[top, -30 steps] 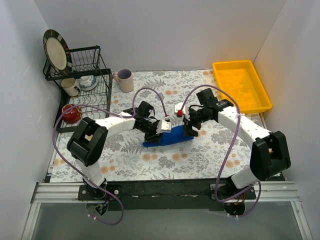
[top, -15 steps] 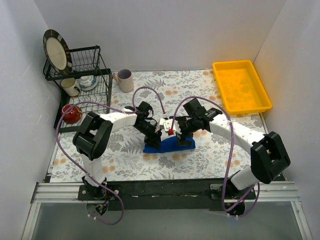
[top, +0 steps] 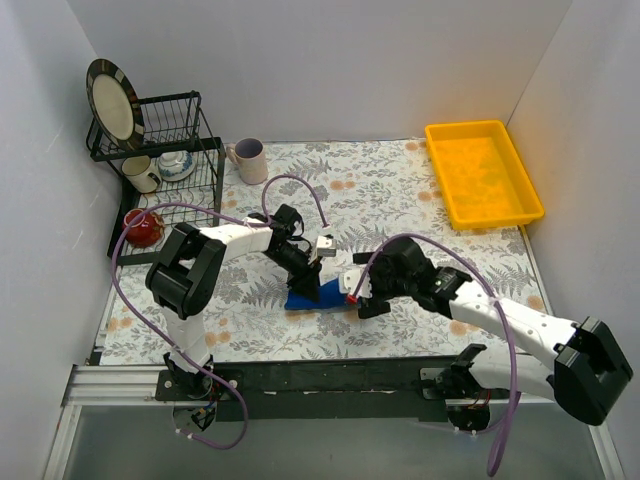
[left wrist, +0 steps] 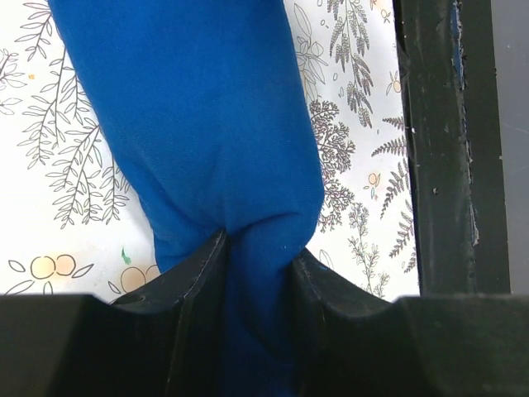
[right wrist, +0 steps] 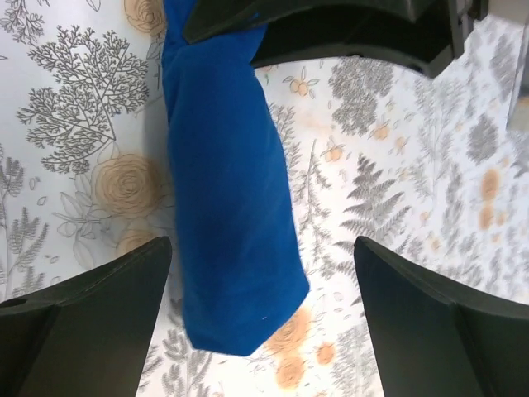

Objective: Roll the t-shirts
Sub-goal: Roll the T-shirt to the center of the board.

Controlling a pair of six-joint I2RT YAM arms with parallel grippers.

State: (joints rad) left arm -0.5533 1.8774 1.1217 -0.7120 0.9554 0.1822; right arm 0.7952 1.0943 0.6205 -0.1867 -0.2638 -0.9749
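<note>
One royal-blue t-shirt [top: 322, 296] lies folded into a loose, flattish strip on the floral table cloth, near the front middle. My left gripper [top: 304, 272] is shut on the strip's left end; in the left wrist view the fabric [left wrist: 207, 124] is pinched between both jaws of that gripper [left wrist: 258, 250]. My right gripper [top: 358, 293] sits low at the strip's right end, open. In the right wrist view the strip's free end [right wrist: 227, 207] lies between the wide-spread fingers of that gripper [right wrist: 260, 252], touching neither. No print shows on the roll.
A yellow bin [top: 483, 172] stands at the back right. At the back left is a black dish rack [top: 170, 150] with a plate [top: 113, 100] and cups, and a white mug [top: 248, 160] stands beside it. The table's black front rail [left wrist: 438, 149] runs close to the strip.
My right arm has swung from the far side of the strip down to its near right end, and its jaws have opened wide. My left gripper keeps its hold, shifted slightly.
</note>
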